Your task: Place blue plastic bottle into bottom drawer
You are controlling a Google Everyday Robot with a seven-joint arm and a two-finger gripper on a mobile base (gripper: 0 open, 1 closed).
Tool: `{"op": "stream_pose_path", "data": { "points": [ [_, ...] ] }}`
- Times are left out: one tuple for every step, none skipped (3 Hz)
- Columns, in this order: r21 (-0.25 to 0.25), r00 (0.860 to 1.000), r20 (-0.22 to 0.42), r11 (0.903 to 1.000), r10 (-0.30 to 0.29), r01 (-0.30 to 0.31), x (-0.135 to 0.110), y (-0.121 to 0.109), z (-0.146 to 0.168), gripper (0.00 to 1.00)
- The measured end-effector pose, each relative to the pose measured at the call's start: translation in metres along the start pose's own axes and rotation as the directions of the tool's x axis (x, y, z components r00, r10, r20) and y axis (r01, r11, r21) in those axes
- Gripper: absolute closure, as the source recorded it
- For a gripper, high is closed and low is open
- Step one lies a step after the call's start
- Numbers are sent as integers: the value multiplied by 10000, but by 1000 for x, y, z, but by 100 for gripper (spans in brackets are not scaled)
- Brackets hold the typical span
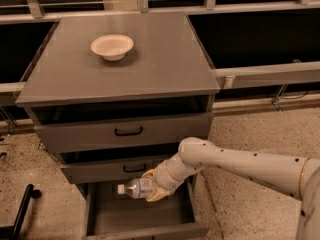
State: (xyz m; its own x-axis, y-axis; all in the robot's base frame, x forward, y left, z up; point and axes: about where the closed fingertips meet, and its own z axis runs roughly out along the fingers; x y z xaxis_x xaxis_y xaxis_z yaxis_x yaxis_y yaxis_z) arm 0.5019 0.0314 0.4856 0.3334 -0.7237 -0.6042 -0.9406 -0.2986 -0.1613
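The white arm [240, 161] comes in from the right edge of the frame and reaches to the lower middle, in front of the cabinet. At its end the tool [152, 186] is closed around the blue plastic bottle [133, 188]; one yellowish finger [149, 174] shows above the bottle and one below it. The bottle lies almost horizontal, with its white cap [120, 188] pointing to the left of the frame. It hangs in the air over the bottom drawer [135, 218], which is pulled out and open in the lower middle of the frame. I cannot tell if the bottle touches the drawer floor; it seems to be above it.

Just above the tool is the middle drawer [100, 171], and above that the top drawer [80, 134]; each has a black handle and each stands a little out from the cabinet. On the grey counter [160, 69], in the upper left part of the frame, stands a shallow cream bowl [112, 46], well apart from the tool. The speckled floor [250, 134] shows to the right of the cabinet.
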Motion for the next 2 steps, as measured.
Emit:
{"op": "stream_pose_path", "data": {
  "points": [
    [208, 9986, -534, 9998, -53, 64, 28, 5, 42, 100],
    [208, 9986, -534, 9998, -53, 65, 28, 5, 42, 100]
  ]
}}
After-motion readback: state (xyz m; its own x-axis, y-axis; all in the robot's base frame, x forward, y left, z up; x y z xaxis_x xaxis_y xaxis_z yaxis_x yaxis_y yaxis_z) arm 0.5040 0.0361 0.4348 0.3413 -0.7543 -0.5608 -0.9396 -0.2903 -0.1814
